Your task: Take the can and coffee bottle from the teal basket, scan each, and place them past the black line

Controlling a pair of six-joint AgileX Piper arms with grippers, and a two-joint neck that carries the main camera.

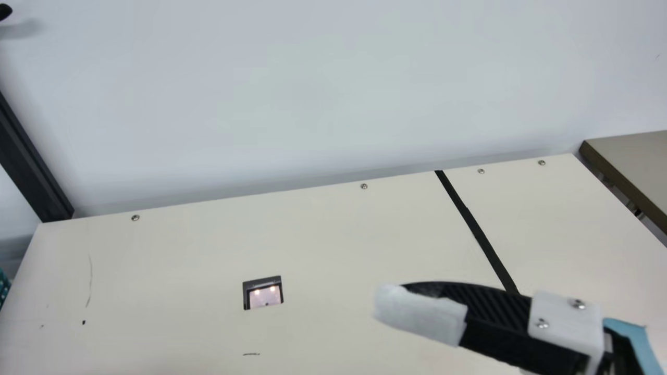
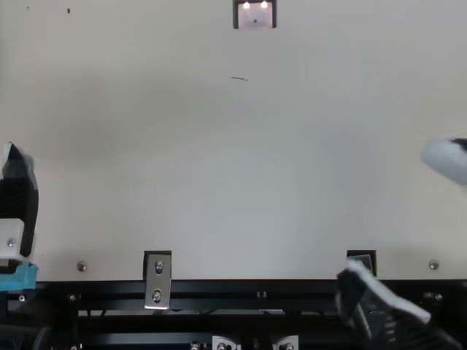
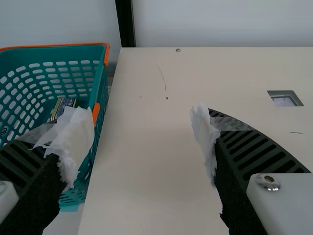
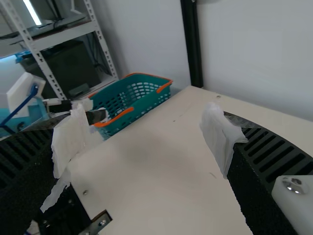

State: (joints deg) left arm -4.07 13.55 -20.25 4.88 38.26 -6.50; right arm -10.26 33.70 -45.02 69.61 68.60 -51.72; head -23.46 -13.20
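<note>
1. The left tool (image 2: 18, 197) is at 9 o'clock in the top view. The left wrist view shows its two fingers wide apart with nothing between them, white wrapping on both tips; one tip is seen against the teal basket (image 3: 100, 105), the other against the cream worktop (image 1: 156, 260).
2. The right tool (image 2: 392, 211) has its tips at roughly 3 and 4 o'clock in the top view. Its fingers stand apart as well, nothing held, the tips also wrapped in white.
3. The teal basket has orange handles and stands just beside the worktop; a sliver of it shows between 8 and 9 o'clock in the main view. Inside it, in the left wrist view, lies a dark printed item (image 3: 62, 105), partly hidden behind a wrapped fingertip; I cannot tell whether it is the can or the coffee bottle.
4. The scanner (image 1: 264, 294) is set into the worktop, at 7 o'clock in the main view, with two glowing spots.
5. The black line (image 1: 477, 232) crosses the worktop between 2 and 5 o'clock in the main view, its near end running behind a right tool finger.
6. Another table (image 1: 635, 161) sits at 3 o'clock.
</note>
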